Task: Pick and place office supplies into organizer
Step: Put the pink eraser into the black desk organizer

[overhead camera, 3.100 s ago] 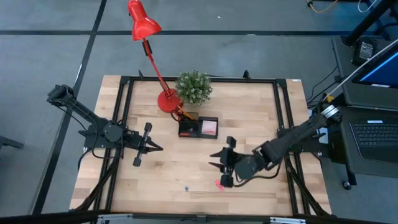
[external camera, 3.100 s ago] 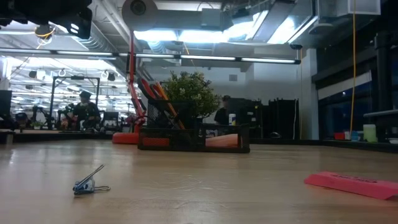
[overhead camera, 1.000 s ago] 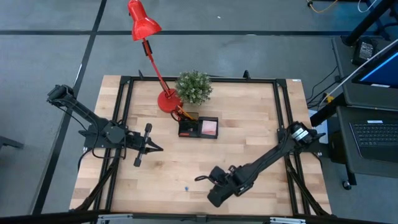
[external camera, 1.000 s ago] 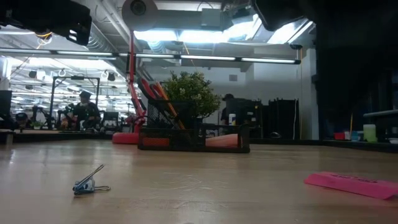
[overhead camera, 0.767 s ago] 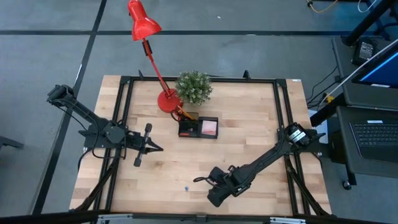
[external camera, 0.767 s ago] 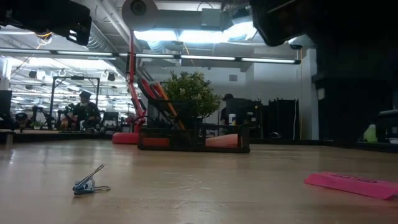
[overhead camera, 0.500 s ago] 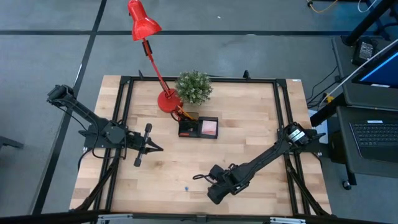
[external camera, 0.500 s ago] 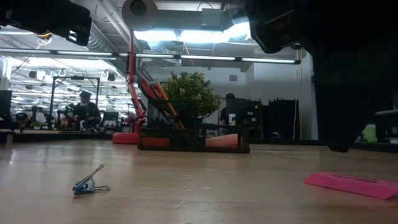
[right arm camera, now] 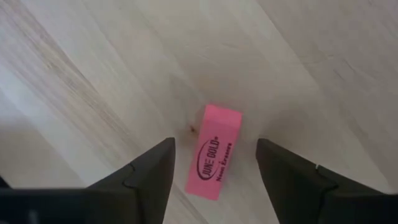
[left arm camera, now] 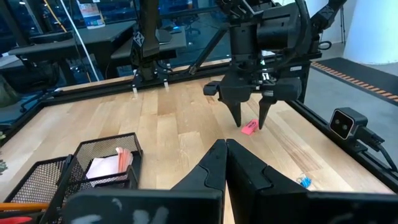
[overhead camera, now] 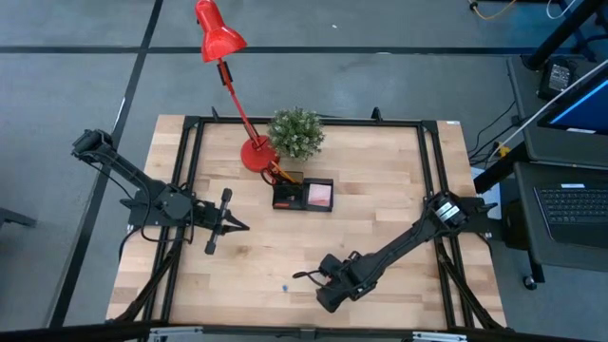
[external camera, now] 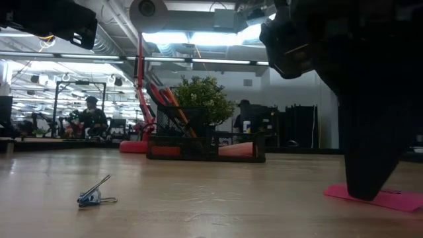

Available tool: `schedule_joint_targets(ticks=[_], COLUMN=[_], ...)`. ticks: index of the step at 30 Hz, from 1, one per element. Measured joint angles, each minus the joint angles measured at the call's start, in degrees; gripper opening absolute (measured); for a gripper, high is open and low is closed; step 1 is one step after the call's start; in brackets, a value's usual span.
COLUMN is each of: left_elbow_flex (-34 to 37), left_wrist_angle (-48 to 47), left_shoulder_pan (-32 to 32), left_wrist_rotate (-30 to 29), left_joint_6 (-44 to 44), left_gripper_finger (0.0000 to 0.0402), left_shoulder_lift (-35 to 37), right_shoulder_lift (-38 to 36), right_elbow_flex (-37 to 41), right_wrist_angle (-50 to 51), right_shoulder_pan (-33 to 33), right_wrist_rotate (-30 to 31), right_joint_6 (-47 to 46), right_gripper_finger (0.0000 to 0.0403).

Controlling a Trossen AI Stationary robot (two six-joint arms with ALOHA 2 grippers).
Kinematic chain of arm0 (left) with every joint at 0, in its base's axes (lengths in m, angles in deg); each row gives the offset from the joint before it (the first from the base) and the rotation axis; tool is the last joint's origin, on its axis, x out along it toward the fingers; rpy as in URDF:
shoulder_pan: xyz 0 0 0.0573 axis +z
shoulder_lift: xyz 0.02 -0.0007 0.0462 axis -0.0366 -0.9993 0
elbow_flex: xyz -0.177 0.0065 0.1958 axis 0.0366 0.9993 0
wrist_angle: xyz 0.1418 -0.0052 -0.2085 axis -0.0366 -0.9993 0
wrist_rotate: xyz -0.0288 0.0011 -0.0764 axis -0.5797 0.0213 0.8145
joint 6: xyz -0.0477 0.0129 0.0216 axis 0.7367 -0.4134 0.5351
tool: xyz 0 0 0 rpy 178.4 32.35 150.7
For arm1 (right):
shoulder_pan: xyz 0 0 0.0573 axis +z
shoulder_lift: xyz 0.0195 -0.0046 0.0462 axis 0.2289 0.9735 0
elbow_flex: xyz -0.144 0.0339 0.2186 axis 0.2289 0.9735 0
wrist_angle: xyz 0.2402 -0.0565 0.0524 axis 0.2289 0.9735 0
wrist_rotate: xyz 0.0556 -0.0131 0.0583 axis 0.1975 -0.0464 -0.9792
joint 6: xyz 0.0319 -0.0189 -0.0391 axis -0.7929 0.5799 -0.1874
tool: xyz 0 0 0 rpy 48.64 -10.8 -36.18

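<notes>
Right wrist view | my right gripper [right arm camera: 211, 165] spread wide, empty, straddling pink eraser [right arm camera: 213, 159] on near table edge | eraser's long axis runs along the fingers (favourable, I judge) | left gripper [overhead camera: 231, 225] shut, idle, farther | organizer [overhead camera: 304, 195] well beyond.

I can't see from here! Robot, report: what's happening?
Right claw open, straddling pink eraser on table. Left claw shut, waiting. Nothing blocking.
</notes>
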Motion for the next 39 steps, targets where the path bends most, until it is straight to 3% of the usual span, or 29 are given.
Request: schedule_joint_targets(ticks=[25, 39], left_elbow_flex=[0.0, 0.0], left_wrist_angle=[-0.02, -0.02], left_shoulder_pan=[0.0, 0.0], left_wrist_rotate=[0.0, 0.0], left_joint_6=[0.0, 0.0], left_gripper_finger=[0.0003, 0.0002], left_shoulder_lift=[0.0, 0.0], right_shoulder_lift=[0.89, 0.89], right_elbow_flex=[0.22, 0.31], right_wrist_angle=[3.36, 4.7], right_shoulder_pan=[2.09, 1.96], right_wrist_rotate=[0.11, 0.6], right_joint_6=[-0.02, 0.42], right_gripper_finger=[0.0227, 0.0149])
